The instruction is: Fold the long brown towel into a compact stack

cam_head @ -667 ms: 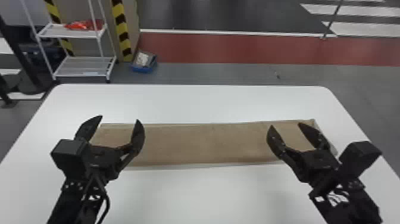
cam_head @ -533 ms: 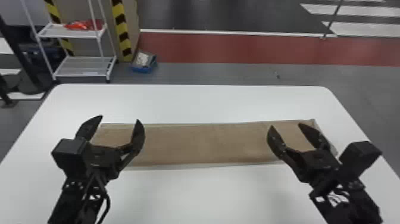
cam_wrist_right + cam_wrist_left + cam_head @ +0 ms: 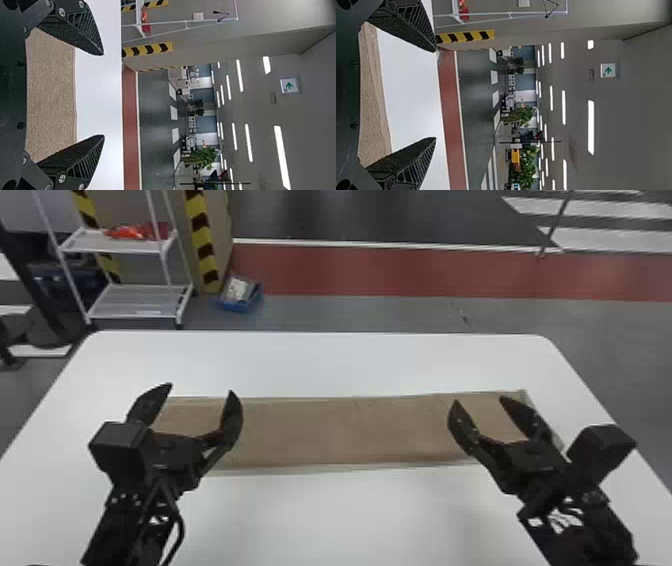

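Towel (image 3: 330,430): lies in a long strip on table (image 3: 350,365), beneath left gripper (image 3: 201,388) and right gripper (image 3: 479,399), jaws spread, empty. Seems ready for end-folding; next calls for lowering, then pinching an end.

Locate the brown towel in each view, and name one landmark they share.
Head view: the towel lies flat across the middle of the table.
Left wrist view: the towel is seen through the open left gripper.
Right wrist view: the towel is seen through the open right gripper.
Shared landmark: the red floor strip beyond the table.
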### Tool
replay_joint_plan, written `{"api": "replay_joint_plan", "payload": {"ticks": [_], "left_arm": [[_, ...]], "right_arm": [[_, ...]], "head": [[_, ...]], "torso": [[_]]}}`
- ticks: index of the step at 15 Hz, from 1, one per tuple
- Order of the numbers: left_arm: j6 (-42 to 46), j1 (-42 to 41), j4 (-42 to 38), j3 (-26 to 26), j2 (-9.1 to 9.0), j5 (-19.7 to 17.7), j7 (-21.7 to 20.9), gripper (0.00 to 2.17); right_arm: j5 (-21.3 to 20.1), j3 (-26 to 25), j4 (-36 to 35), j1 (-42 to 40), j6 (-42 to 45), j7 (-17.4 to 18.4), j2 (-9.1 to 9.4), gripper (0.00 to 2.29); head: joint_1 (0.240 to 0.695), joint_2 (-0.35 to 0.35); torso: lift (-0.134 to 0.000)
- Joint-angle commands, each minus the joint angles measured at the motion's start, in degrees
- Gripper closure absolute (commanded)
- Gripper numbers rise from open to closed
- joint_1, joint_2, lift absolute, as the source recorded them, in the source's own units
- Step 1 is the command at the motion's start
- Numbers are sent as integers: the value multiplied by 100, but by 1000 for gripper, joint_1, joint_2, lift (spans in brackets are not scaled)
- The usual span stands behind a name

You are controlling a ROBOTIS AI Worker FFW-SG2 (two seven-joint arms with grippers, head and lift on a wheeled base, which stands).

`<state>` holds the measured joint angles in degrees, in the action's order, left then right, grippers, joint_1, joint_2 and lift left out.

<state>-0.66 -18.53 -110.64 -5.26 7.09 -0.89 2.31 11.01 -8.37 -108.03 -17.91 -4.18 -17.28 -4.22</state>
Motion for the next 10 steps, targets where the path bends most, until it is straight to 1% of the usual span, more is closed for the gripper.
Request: {"api": "replay_joint_plan", "payload": {"ticks": [1,10], "left_arm": [[0,24,33,8,3,-8,-12,90],[0,147,235,8,3,-8,-29,107]], "right_arm": [[-2,2,1,24,0,-4,0,154],[-55,2,54,130,-35,-4,0,194]], "head": [[695,-63],[695,-61]], "torso": [[-125],[-125]]}}
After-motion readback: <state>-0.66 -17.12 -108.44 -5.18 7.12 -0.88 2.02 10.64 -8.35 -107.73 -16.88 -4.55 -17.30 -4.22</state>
